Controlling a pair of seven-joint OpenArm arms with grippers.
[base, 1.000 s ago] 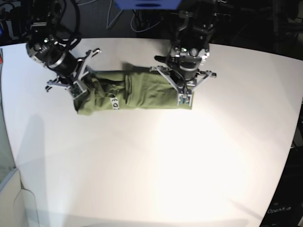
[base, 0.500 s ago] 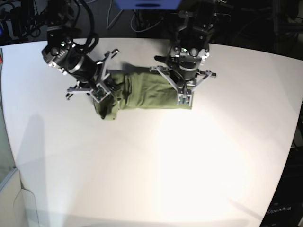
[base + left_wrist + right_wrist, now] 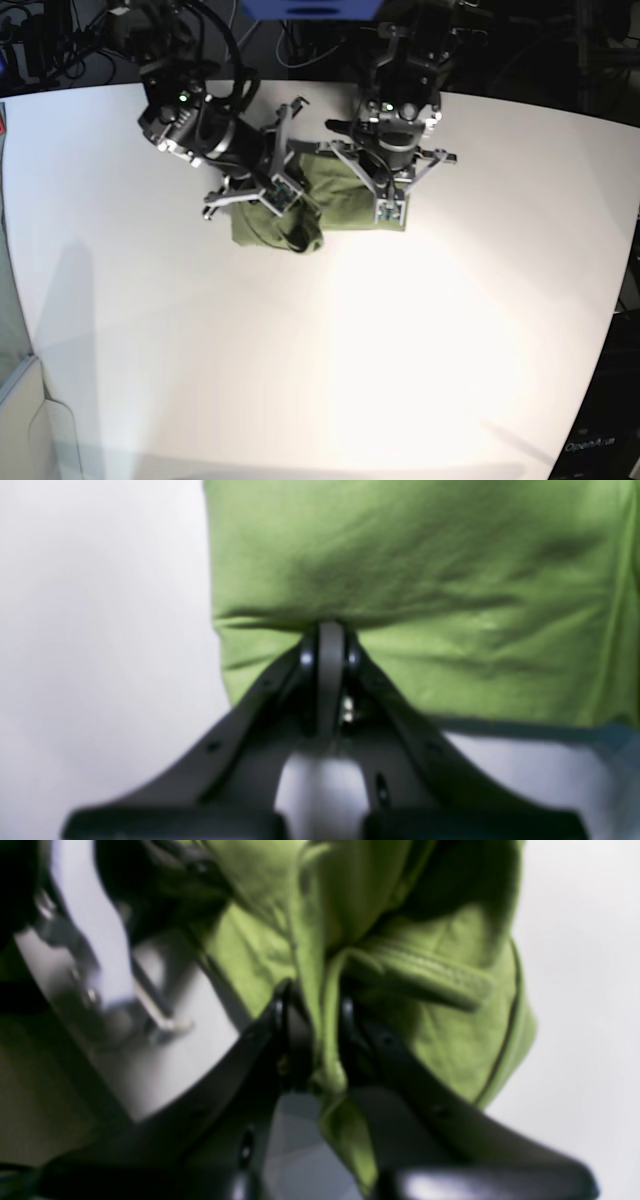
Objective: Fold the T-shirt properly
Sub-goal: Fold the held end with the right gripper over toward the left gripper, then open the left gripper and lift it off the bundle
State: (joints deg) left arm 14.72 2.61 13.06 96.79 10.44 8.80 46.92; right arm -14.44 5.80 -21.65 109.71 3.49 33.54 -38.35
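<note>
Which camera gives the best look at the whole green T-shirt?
The base view: it shows the whole T-shirt on the table. The right wrist view shows only cloth bunched between jaws; the left wrist view shows a blurred flat patch.

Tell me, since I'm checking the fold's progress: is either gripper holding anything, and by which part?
The right gripper pinches the T-shirt by a bunched, seamed edge. The left gripper is shut, pinching the shirt's other end.

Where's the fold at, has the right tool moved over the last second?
Yes. The right tool, shut on the T-shirt, has swept toward the still left tool.
</note>
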